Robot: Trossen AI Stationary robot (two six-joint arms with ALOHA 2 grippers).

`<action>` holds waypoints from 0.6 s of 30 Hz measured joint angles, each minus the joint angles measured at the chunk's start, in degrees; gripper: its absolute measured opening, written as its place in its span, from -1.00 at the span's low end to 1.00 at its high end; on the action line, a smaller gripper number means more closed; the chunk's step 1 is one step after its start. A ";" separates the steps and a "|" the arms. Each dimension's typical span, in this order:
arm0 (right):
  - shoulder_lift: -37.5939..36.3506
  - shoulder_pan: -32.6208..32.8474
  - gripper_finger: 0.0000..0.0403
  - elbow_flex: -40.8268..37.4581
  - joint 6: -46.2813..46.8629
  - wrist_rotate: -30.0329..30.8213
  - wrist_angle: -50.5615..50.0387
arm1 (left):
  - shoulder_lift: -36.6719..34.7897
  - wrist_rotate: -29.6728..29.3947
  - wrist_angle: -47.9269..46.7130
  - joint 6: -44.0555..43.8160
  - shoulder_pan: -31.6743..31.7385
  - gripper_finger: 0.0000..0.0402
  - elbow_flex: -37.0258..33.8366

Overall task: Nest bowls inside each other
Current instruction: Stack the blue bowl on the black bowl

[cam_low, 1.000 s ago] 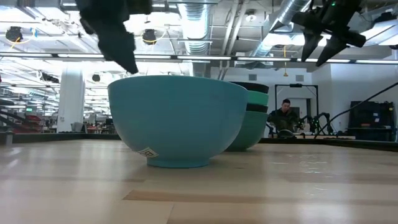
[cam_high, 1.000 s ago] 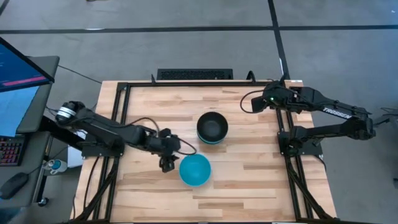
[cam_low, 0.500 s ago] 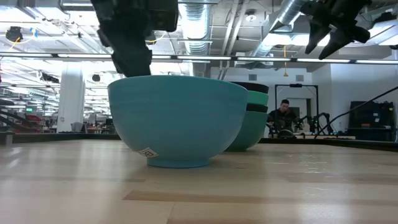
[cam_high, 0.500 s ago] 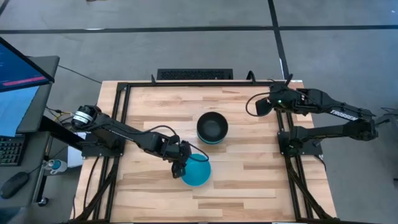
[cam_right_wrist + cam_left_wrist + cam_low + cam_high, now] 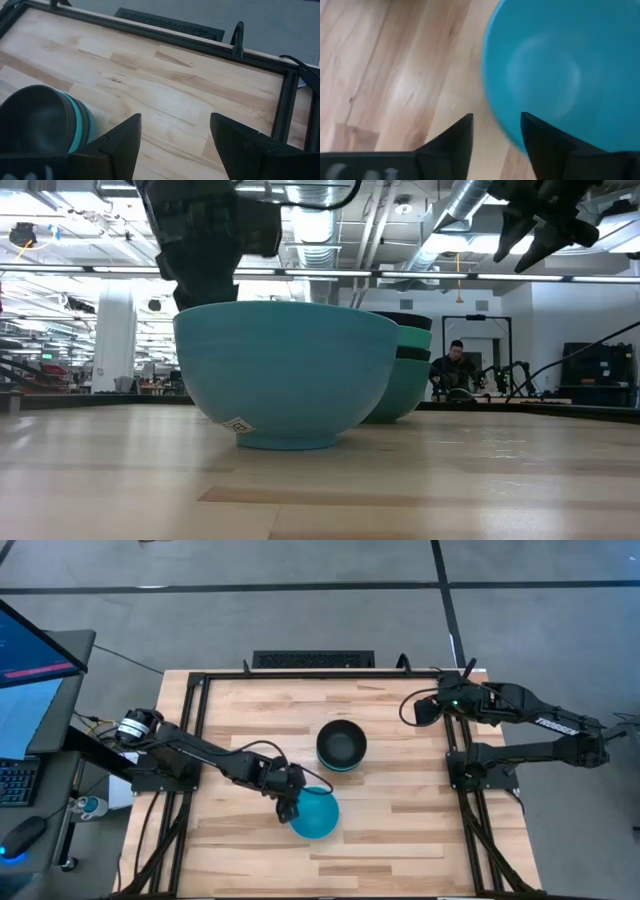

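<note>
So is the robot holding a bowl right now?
Not yet. The left gripper is open, its fingers straddling the blue bowl rim. The right gripper is open over bare table.

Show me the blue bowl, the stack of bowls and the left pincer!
blue bowl point(image 5: 316, 814), high view, on its inside bottom.
stack of bowls point(image 5: 341, 743), high view, inside the black top bowl.
left pincer point(image 5: 496, 131), left wrist view, midway between its fingertips, straddling the blue bowl's rim.

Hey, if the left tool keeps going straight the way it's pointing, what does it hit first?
Probably the rim of the cyan bowl: the left tool, open, sits astride that rim in its wrist view. Past it lies only table, though depth is unclear.
</note>
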 joint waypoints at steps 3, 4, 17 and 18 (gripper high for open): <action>0.00 0.00 0.29 0.00 0.08 0.00 0.00 | 0.00 -0.01 -0.03 0.54 0.02 -0.41 -0.24; 0.02 0.00 0.29 0.00 0.10 0.00 0.00 | 0.00 0.00 0.14 1.01 0.01 -0.48 -0.22; 0.04 0.00 0.29 0.00 1.05 0.00 0.27 | -0.02 0.09 1.36 2.90 1.31 -0.94 -1.80; 0.04 0.00 0.29 0.00 1.08 0.00 0.28 | -0.02 0.14 1.48 3.25 1.45 -0.95 -1.80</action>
